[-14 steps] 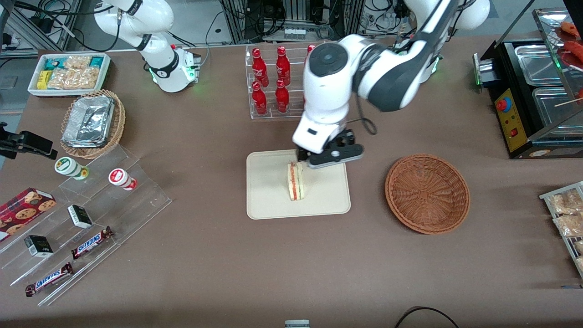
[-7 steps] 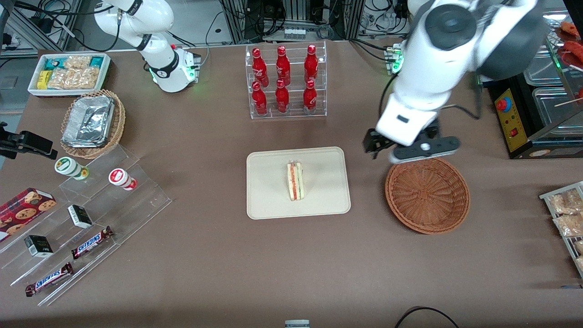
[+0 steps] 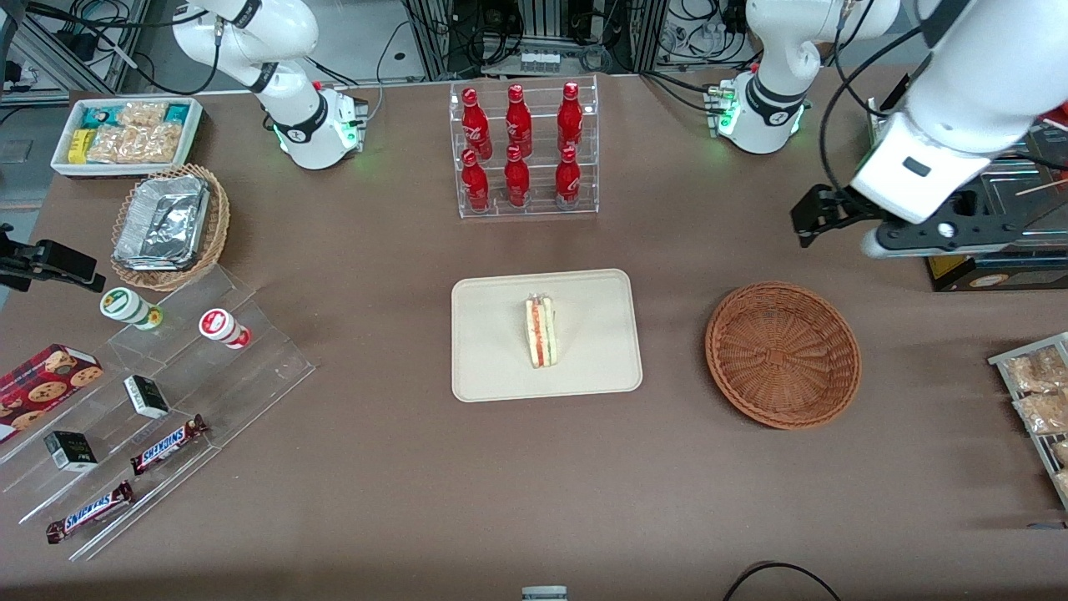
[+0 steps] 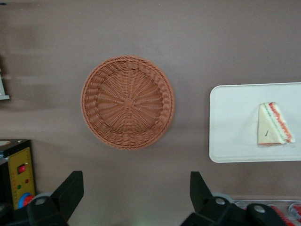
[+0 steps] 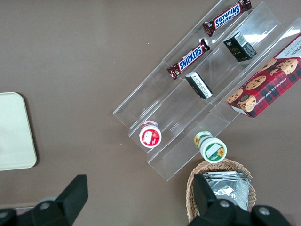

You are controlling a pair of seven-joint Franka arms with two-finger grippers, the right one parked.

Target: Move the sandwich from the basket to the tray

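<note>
We find the sandwich (image 3: 541,331) lying on the tray (image 3: 492,367), near its middle and clear of the rim, filling edge up. The basket (image 3: 783,355) stands empty, well apart toward the working arm's end of the table. The gripper (image 4: 136,195) hangs high above the table, farther from the front camera than the basket; its jaws stand wide apart and hold nothing.

In our judgement the placement is done, and little risk is left. The wedge rests on a narrow face — a knock to the table could tip it flat, though it would land within the tray. The arm's one hazard is the black appliance (image 3: 959,225) close beside it, should it swing lower.

The brown table (image 3: 400,467) is flat and matte. A rack of red bottles (image 3: 519,150) stands farther from the camera than the tray; clear tiered shelves with chocolate bars (image 3: 167,445) sit toward the parked arm's end.
</note>
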